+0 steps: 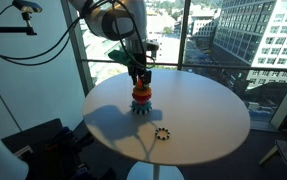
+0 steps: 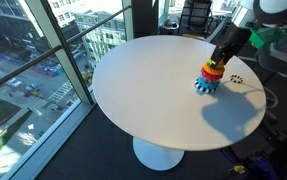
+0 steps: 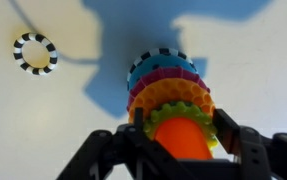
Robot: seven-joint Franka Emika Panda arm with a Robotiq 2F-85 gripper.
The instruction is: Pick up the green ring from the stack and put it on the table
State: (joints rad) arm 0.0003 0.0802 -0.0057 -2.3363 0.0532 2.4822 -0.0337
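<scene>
The stack (image 1: pixel 141 98) stands near the middle of the round white table (image 1: pixel 208 125), also seen in an exterior view (image 2: pixel 211 78). In the wrist view its rings (image 3: pixel 168 92) run blue, magenta, orange, with the green ring (image 3: pixel 179 109) on top around an orange cone post. My gripper (image 3: pixel 181 123) reaches straight down over the stack top (image 1: pixel 140 80), also seen in an exterior view (image 2: pixel 219 60). Its two black fingers press against the green ring's left and right edges. The ring still sits on the post.
A pale ring with dark dots (image 3: pixel 35 53) lies flat on the table beside the stack (image 1: pixel 162 133) (image 2: pixel 235 79). Floor-to-ceiling windows stand close behind the table. A cable's shadow trails off the table edge near the stack.
</scene>
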